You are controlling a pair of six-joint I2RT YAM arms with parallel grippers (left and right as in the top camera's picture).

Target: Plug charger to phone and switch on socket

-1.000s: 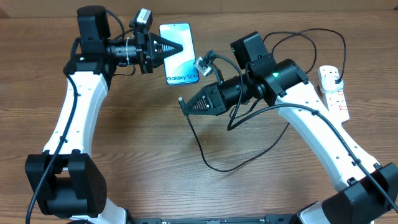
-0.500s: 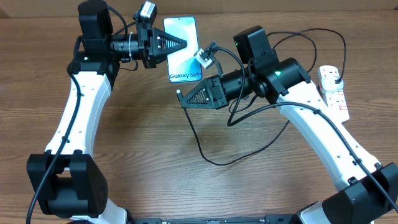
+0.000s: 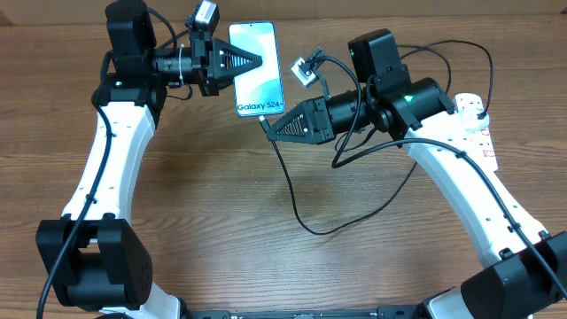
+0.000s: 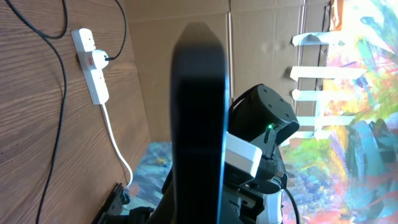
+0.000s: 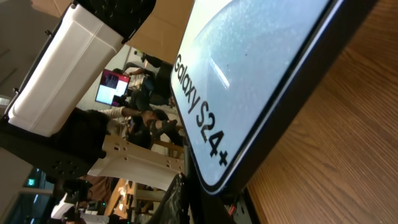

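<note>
Fingers of the left gripper (image 3: pixel 255 62) are clamped on the side of the phone (image 3: pixel 261 89), holding it off the table (image 3: pixel 204 221) with its lit screen facing up. The right gripper (image 3: pixel 273 131) sits just beside the phone's bottom edge and seems closed on the tip of the charger (image 3: pixel 297 217), though the tip itself is hard to make out. Its black cable loops across the table to the socket (image 3: pixel 474 124) at the far right, where its plug sits

"Galaxy S24+" on phone (image 3: pixel 257 70) screen
</note>
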